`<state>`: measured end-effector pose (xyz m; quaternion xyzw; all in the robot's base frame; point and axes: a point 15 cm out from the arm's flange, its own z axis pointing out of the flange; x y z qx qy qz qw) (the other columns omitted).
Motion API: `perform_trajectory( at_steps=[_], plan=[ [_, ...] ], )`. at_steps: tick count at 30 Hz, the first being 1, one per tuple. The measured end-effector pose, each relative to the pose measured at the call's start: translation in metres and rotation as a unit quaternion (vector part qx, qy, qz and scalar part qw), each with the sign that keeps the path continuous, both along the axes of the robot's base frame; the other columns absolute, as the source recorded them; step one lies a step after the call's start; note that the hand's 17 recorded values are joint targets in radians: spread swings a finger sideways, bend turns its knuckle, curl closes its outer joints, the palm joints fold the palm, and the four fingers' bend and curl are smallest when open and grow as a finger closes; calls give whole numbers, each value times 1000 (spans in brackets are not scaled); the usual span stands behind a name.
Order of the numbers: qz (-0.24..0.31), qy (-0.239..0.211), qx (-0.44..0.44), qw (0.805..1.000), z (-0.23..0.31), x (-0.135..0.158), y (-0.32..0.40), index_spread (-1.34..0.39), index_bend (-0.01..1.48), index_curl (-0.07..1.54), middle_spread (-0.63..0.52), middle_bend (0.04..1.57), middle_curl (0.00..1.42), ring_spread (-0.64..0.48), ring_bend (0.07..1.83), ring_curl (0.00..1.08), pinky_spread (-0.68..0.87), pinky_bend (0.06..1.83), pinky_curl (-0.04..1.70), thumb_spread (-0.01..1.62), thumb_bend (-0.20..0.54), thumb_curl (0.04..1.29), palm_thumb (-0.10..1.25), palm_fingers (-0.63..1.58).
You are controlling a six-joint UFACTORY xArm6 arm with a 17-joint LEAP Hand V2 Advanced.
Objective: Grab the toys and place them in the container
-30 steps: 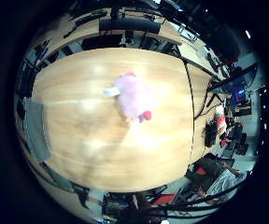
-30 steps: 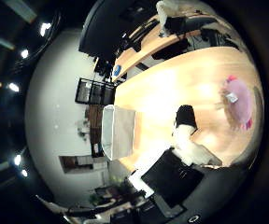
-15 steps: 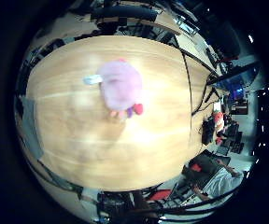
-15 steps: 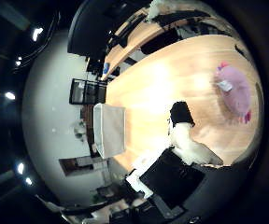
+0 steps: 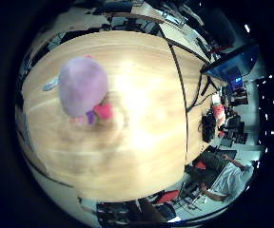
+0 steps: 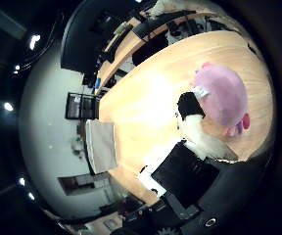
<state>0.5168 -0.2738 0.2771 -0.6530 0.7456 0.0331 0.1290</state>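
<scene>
A round pink-purple plush toy (image 5: 82, 90) with small red feet (image 5: 102, 111) and a white tag lies on the wooden table (image 5: 141, 142). It fills only a small part of both palm views, so it is still some way from the palm. My right hand (image 6: 195, 132) shows one white finger with a black tip (image 6: 190, 105), stretched out straight beside the toy (image 6: 219, 95) and holding nothing. The grey container (image 6: 102, 146) stands at the table's edge, well away from the toy.
A dark seam (image 5: 180, 95) runs across the tabletop, with cables and a blue monitor (image 5: 232, 71) beyond it. A black wire rack (image 6: 80, 105) stands off the table behind the container. More desks and chairs ring the table.
The palm has come down closer to the toy, which now looks much larger in both views. The toy itself has stayed where it was on the table.
</scene>
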Motion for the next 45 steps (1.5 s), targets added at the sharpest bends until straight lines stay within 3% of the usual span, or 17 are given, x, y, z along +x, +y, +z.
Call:
perform_trajectory(
  at_steps=[17,31,42,44,45],
  plan=[
    [13,13,3,1000,-54,35,27,-626,310,423,-342,191,339,-288,802,225,261,675,25,969,-28,497,562,518],
    [-28,-12,-18,999,-92,62,6,-635,269,398,-343,185,306,-297,859,215,280,656,-7,963,-26,489,573,572],
    [-45,28,4,999,-134,53,11,-618,148,349,-345,191,288,-297,882,204,284,862,13,942,-34,486,549,592],
    [-49,38,10,998,-141,50,15,-616,137,328,-359,222,297,-323,946,217,227,909,9,941,-8,495,594,700],
    [-52,40,11,998,-142,50,15,-619,117,304,-403,283,311,-358,988,220,114,999,24,934,5,508,642,894]
  ],
)
